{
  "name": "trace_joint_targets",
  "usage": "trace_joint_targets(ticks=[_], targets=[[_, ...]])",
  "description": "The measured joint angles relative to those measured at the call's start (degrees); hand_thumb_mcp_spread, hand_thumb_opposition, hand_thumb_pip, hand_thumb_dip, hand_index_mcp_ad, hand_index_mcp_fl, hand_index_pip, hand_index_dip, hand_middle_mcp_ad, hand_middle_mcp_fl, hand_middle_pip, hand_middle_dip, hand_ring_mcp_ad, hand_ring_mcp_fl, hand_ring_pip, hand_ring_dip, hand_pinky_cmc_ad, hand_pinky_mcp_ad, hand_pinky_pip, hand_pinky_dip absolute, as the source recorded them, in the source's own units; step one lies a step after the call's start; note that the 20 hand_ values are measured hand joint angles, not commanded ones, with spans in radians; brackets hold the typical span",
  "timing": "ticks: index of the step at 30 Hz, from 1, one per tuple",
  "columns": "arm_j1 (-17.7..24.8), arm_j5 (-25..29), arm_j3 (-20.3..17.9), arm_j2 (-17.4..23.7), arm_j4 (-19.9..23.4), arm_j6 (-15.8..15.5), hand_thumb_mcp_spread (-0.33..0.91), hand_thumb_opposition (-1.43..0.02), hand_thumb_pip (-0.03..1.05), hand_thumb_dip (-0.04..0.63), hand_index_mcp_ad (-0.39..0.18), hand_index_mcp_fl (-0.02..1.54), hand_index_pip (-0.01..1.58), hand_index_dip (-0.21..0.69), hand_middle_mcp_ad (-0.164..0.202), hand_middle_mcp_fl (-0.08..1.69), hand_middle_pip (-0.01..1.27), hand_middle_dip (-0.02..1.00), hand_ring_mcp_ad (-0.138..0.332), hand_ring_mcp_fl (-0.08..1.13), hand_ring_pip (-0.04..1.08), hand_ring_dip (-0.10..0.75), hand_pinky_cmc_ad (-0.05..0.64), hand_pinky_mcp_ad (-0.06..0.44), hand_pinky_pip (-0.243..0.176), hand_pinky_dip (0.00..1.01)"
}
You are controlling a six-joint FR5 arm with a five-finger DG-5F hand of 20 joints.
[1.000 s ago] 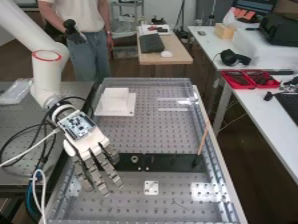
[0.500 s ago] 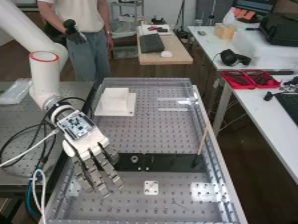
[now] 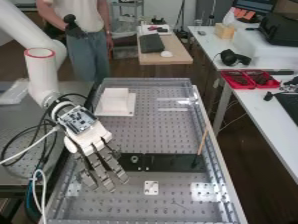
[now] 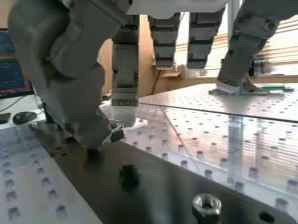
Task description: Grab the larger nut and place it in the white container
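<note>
We pinch larger nut (image 4: pixel 207 203) between thumb and index finger, above black strip (image 3: pixel 174 162); white container (image 3: pixel 114 96) sits by bench's (image 3: pixel 143 135) far arm-side corner, likely to spare us room.

Readable text: none | labels, brands, numbers, signs: none legible

The nut (image 4: pixel 208 210) looks like shiny metal.
</note>
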Motion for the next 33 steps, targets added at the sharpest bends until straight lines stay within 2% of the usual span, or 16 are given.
trace_joint_targets(ticks=[6, 16, 22, 24, 33], targets=[[-0.2, -3.9, -0.1, 2.8, 2.4, -3.6, 0.34, -0.91, 0.73, 0.267, -0.084, 0.26, 1.53, 0.154, 0.098, 0.01, 0.14, 0.23, 0.161, 0.0, 0.22, 0.108, 0.354, 0.309, -0.089, 0.73], [0.6, -14.8, 0.5, 7.3, 0.3, -4.6, 0.34, -0.91, 0.73, 0.267, -0.086, 0.26, 1.53, 0.154, 0.093, 0.02, 0.14, 0.23, 0.164, 0.0, 0.2, 0.108, 0.354, 0.309, -0.089, 0.72], [1.8, -24.5, 1.2, 9.4, -2.9, -3.9, 0.34, -0.91, 0.73, 0.267, -0.087, 0.26, 1.53, 0.154, 0.094, 0.02, 0.14, 0.23, 0.164, 0.0, 0.17, 0.11, 0.346, 0.302, -0.089, 0.72], [2.3, -29.3, 1.5, 9.9, -4.2, -2.9, 0.34, -0.91, 0.73, 0.267, -0.087, 0.26, 1.53, 0.154, 0.094, 0.03, 0.14, 0.23, 0.164, 0.0, 0.17, 0.11, 0.346, 0.302, -0.093, 0.7], [2.8, -45.8, 3.2, 10.1, -8.8, -0.1, 0.34, -0.91, 0.73, 0.267, -0.087, 0.26, 1.53, 0.154, 0.091, 0.04, 0.14, 0.23, 0.147, 0.0, 0.15, 0.119, 0.344, 0.291, -0.089, 0.67]])
